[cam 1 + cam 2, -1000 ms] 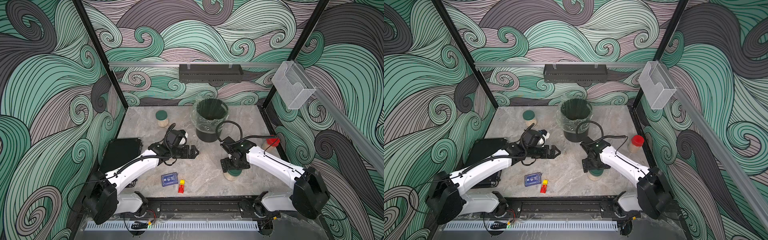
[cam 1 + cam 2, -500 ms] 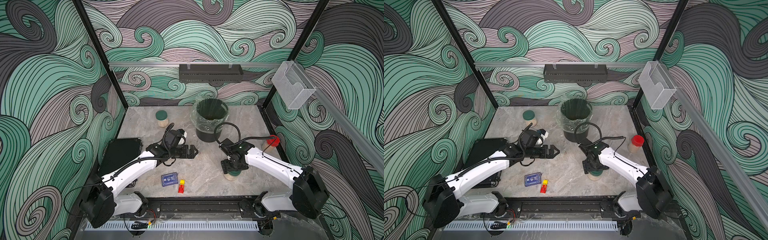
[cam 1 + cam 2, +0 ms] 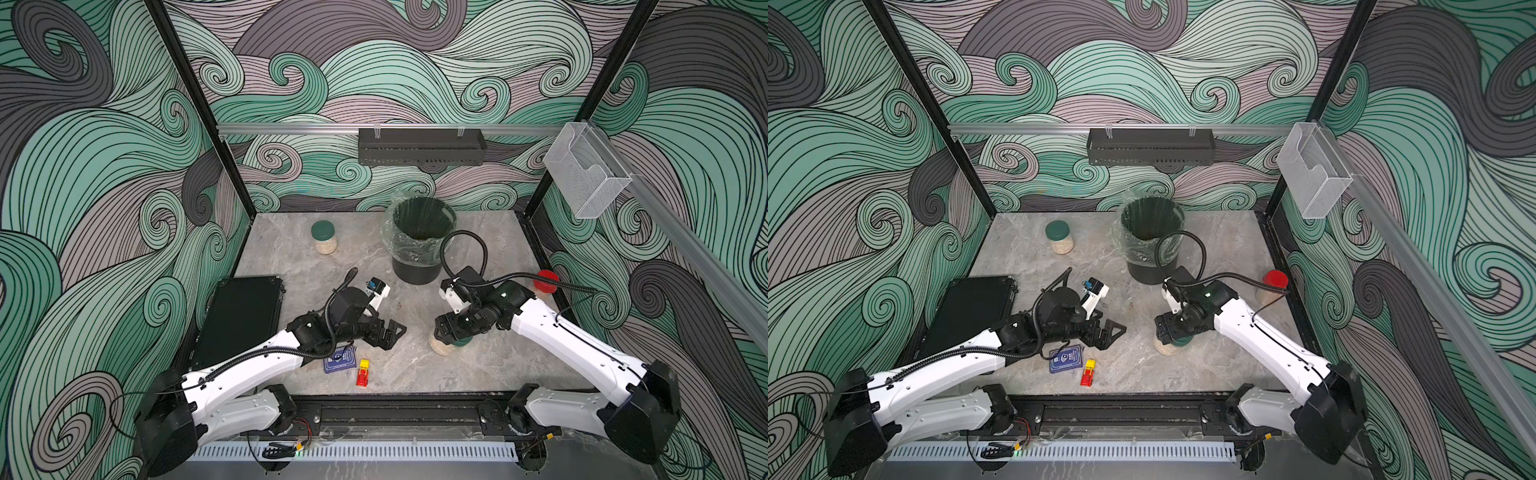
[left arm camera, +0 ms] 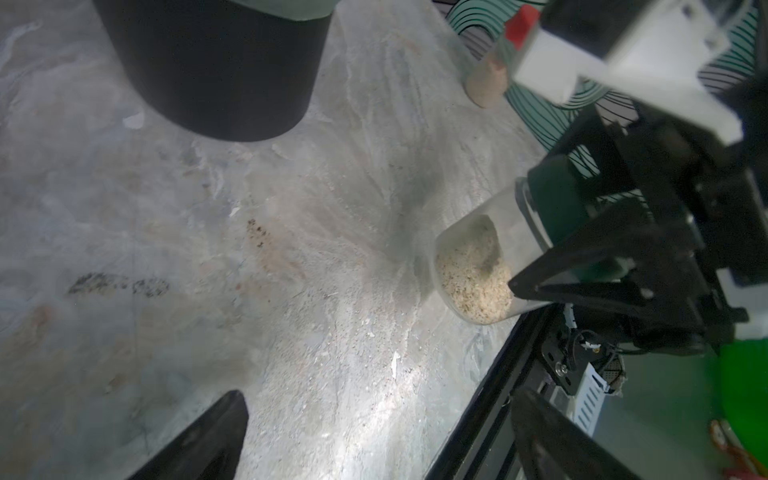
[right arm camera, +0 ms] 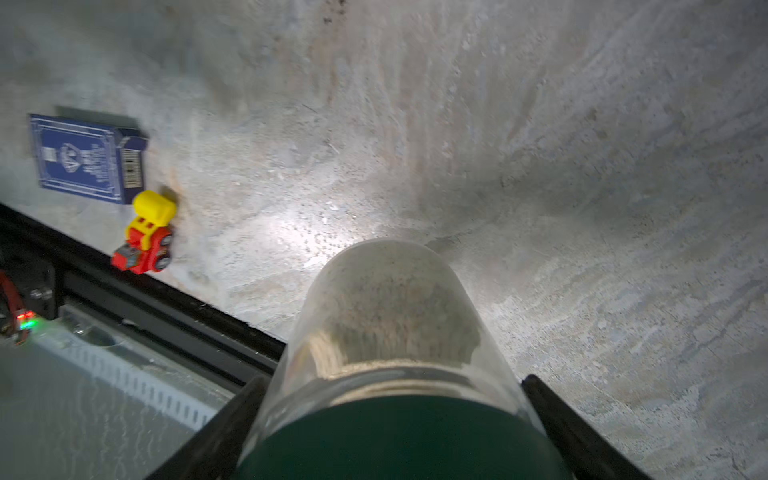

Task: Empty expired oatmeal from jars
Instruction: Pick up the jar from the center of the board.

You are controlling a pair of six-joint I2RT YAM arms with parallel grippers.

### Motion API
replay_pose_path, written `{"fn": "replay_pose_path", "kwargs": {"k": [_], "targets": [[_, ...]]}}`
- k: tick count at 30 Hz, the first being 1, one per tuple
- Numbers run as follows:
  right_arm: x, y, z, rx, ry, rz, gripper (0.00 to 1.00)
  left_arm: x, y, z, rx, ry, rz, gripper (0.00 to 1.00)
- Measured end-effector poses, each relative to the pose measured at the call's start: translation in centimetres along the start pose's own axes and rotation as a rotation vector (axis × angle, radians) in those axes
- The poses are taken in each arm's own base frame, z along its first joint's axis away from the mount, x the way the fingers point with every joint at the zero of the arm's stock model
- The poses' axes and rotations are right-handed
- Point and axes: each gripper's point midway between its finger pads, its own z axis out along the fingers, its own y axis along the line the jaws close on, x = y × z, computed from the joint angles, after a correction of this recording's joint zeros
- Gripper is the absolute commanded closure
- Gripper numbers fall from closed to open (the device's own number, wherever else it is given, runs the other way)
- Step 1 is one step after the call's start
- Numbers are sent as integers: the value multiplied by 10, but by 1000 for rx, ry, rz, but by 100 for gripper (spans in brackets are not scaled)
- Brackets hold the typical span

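The right gripper (image 3: 446, 331) clamps a small clear round jar (image 3: 441, 348) by its dark green lid (image 5: 395, 436).
Jar tilted, lower right of centre in both top views, pale beige oatmeal (image 4: 473, 282) inside; left gripper (image 3: 392, 334) gapes open over the grey marbled bench (image 3: 415, 365).

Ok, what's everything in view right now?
Jars: three, clear, beige oatmeal inside; far green-lidded jar back left, near green-lidded jar front right, red-lidded jar right edge.
Bin: one, black, clear liner, back centre.
Case: one, black, left edge.
Card box: one, blue, front.
Toy truck: one, red-yellow, beside card box.
Wall basket: one, black, back wall.
Holder: one, transparent, right wall.
Left hand: open, over mid-table.
Right hand: closed on near green-lidded jar.
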Motion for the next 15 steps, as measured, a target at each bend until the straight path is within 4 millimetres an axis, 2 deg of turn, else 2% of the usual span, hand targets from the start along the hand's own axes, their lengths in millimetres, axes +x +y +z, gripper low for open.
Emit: {"fn": "replay_pose_path", "kwargs": {"k": [5, 15], "targets": [[-11, 25, -18, -124, -28, -50, 35, 33, 0, 14, 13, 0, 159, 1], [-19, 59, -41, -302, -51, -90, 38, 18, -18, 23, 105, -135, 394, 1]]}}
